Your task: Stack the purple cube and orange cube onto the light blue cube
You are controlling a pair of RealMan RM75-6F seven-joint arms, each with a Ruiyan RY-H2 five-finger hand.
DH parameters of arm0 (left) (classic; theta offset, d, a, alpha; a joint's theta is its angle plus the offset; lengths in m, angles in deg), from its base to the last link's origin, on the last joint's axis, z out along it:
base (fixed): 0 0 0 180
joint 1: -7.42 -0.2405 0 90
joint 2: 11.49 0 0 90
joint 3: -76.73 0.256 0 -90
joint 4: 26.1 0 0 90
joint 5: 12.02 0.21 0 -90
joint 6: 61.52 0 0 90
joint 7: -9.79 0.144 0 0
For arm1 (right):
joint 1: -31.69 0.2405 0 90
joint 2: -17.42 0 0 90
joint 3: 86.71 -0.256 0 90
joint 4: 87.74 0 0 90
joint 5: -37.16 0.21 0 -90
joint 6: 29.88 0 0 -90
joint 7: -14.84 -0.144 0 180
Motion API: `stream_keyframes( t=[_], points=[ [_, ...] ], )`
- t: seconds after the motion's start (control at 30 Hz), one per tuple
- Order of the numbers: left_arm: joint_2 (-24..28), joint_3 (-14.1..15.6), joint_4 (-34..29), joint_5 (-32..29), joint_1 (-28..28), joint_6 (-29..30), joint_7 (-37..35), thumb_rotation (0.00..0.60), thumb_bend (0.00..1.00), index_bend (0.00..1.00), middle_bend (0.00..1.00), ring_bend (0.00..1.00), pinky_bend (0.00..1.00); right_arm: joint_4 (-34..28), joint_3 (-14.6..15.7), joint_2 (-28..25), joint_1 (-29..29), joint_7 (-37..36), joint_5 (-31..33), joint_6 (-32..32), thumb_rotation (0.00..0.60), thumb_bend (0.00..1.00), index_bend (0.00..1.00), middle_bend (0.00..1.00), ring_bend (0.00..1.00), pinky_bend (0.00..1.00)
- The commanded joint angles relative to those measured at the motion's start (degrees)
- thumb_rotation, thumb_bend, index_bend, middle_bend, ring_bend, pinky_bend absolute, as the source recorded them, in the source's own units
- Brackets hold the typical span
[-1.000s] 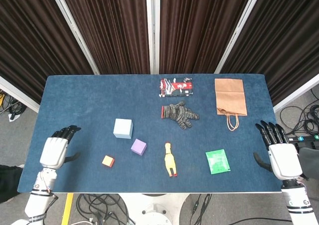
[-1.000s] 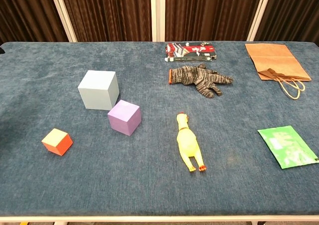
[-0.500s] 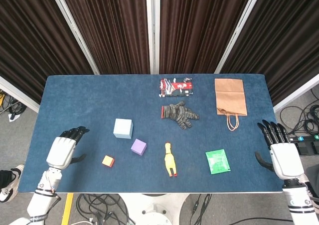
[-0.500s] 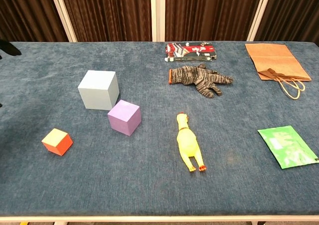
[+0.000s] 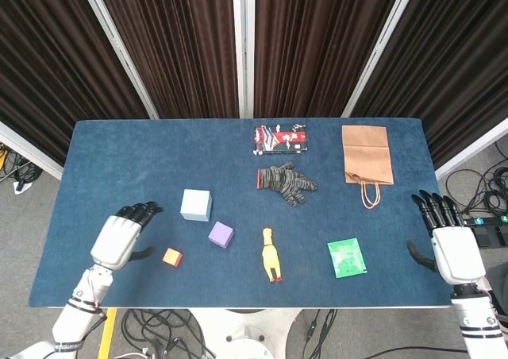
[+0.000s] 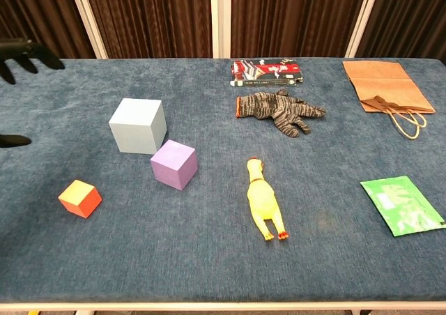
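Head view: the purple cube (image 5: 221,234) sits just beside the blue cube (image 5: 195,205), on its near right, and the orange cube (image 5: 172,256) lies a little apart toward the near left edge of the bench (image 5: 119,152). Nothing is stacked yet. The likeliest slip, I judge, is a finger nudging the blue cube while closing on the purple one — they are that close. The left hand (image 5: 117,236) hovers over the bench left of the cubes, fingers apart, holding nothing. The right hand (image 5: 448,244) hangs off the right edge, fingers extended, empty.

Chest view: the purple cube (image 6: 173,164) nearly touches the blue cube's (image 6: 138,125) front corner, so a stacked cube set off-centre could topple. Only dark fingertips (image 6: 24,52) of the left hand show at the left edge — the right hand is out of frame.
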Motion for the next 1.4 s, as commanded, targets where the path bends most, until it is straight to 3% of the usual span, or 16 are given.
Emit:
stream_keyframes(
  t=[0.03, 0.4, 0.63, 0.93, 1.4],
  points=[
    [1.1, -0.3, -4.3, 1.8, 1.8, -1.4, 3.4, 0.6, 0.12, 0.29, 0.34, 0.28, 0.36, 0.1, -0.5, -0.4, -0.1, -1.2, 0.6, 0.3, 0.6, 0.23, 0.07, 0.04, 0.0, 0.0],
    [-0.8, -1.0, -10.4, 1.6, 9.1, -12.0, 14.3, 0.6, 0.13, 0.29, 0.36, 0.28, 0.36, 1.1, -2.4, -0.8, -0.5, -5.5, 2.3, 2.0, 0.6, 0.23, 0.07, 0.0, 0.0, 0.0],
    [-5.0, -2.1, -5.5, 0.3, 14.5, -18.5, 16.0, 0.6, 0.14, 0.3, 0.38, 0.28, 0.36, 1.8, -2.7, -0.9, -0.8, -7.4, 2.3, 2.5, 0.6, 0.23, 0.07, 0.0, 0.0, 0.0],
    [-9.3, -3.9, 3.4, -3.3, 20.5, -25.2, 10.9, 0.6, 0.15, 0.31, 0.38, 0.28, 0.37, 1.4, -2.3, -0.9, -0.9, -7.0, 0.9, 3.2, 0.6, 0.23, 0.07, 0.0, 0.0, 0.0],
    [-11.5, -2.5, 11.8, -3.3, 25.9, -29.4, 6.0, 0.6, 0.22, 0.31, 0.41, 0.28, 0.37, 1.5, -1.9, -0.8, -1.1, -6.8, -0.5, 3.8, 0.6, 0.23, 0.07, 0.01, 0.0, 0.0]
  ],
)
